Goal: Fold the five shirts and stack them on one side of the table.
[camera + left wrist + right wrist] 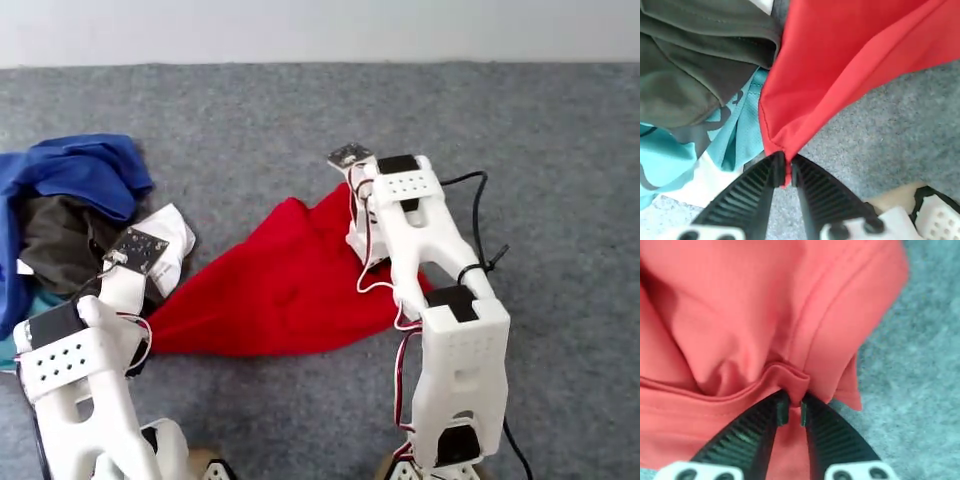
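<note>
Left gripper [785, 167], seen from its own wrist, is pinched tight on a corner of the red shirt [840, 65], with the hem bunched into a small point between the ribbed fingers. The cloth fans out from that point over the grey table [900, 130]. Just beside it lie a dark shirt [695, 65] and a teal shirt [735, 125], both crumpled and overlapping.

From the right wrist, the right gripper [790, 407] is also closed on the red shirt, nipping a raised fold along a stitched seam. Loose wrinkles run away from the pinch, and the shirt's edge ends close by on the table.

From above, the red shirt lies in the middle of the table, drawn into a long wedge between the left arm [75, 370] and the right arm [440, 300]. The other shirts sit in a heap at the left side, a blue shirt [80, 170] on top and a white shirt [170, 235] nearest the red one.

The shirt looks light, thin and limp, so it should drape and sag rather than hold any shape. Pinches this small will likely gather the fabric instead of spreading it, and smooth cloth may slip from a shallow bite. Hems, seams and corners seem the best places to hold, since doubled fabric gives more to bite on. Pulling the two holds apart should flatten it for folding, with care not to drag the heap along.
</note>
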